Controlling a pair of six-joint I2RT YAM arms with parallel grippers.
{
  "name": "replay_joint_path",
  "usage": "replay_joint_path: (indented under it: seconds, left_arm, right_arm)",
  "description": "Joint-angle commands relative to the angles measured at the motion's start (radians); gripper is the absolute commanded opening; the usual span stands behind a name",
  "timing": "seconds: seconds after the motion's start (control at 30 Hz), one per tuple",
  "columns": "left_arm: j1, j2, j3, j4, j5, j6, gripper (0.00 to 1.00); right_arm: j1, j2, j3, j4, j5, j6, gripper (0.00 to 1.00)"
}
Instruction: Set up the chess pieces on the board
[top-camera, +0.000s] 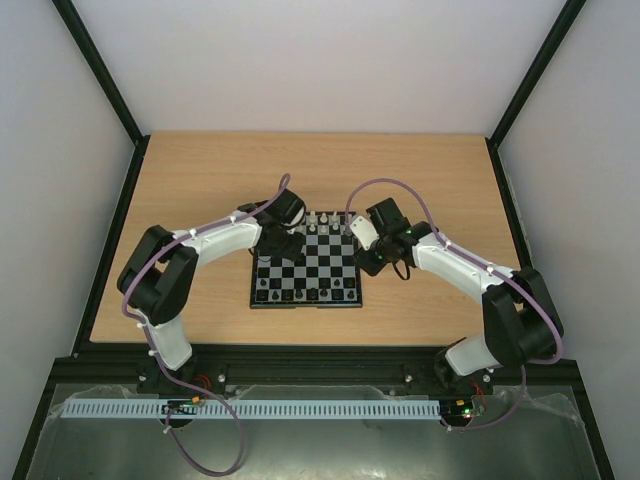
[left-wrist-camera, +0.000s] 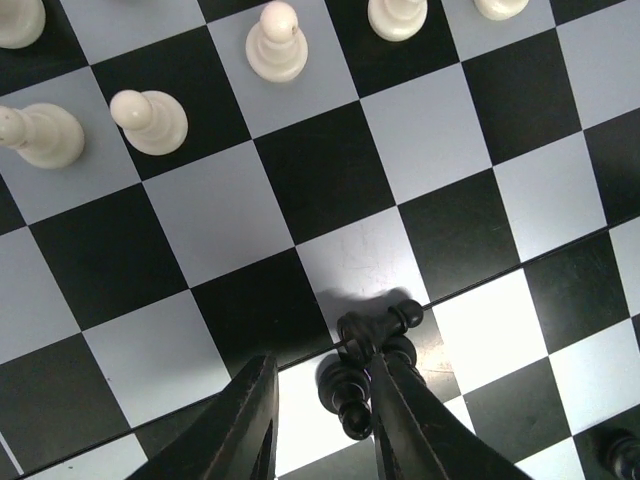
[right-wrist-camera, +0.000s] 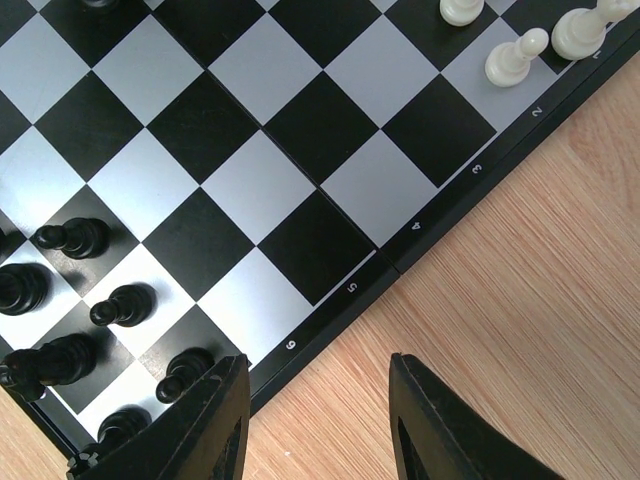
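**Left wrist view: tiny black pieces in the gap of the tool**

The left tool (left-wrist-camera: 320, 358) hangs low over the board (top-camera: 320, 262), with its two fingers (left-wrist-camera: 240, 430) apart. In the gap is a small knot of black pieces (left-wrist-camera: 345, 395), and one fallen piece (left-wrist-camera: 378, 326) lies on its side across the others. The knot is just beside the right finger. A strip of pale square shows between it and the left finger, so I judge that nothing is clamped. How many pieces make the knot, I cannot tell. White pieces (left-wrist-camera: 277, 45) stand upright further on, well apart from this tool.

The right tool (right-wrist-camera: 318, 362) hovers at the numbered edge of the board, partly above the worktop (right-wrist-camera: 520, 300). Its fingers are apart and nothing is between them. More black pieces stand on the corner squares near its left finger.

Each piece looks very light, hard and smooth, with a round foot and a thin neck. I expect it to tip or roll at a slight push, and to slip out if it is pinched on the sloping head. The better hold is probably across the stem just above the foot, one piece alone, with the fingers meeting it squarely from both sides. Closing on the whole knot could take two pieces at once or flick one away.
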Motion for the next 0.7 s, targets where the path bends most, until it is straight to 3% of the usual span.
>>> replay_joint_path:
  seconds: [0.0, 0.67]
  left_arm:
    - [-0.005, 0.016, 0.013, -0.037, 0.013, 0.019, 0.26]
    - [-0.03, -0.011, -0.034, -0.07, 0.047, 0.036, 0.24]
  right_arm:
    - [0.001, -0.02, -0.013, -0.005, 0.011, -0.016, 0.4]
    - [0.001, -0.006, -0.011, -0.013, 0.012, -0.025, 0.41]
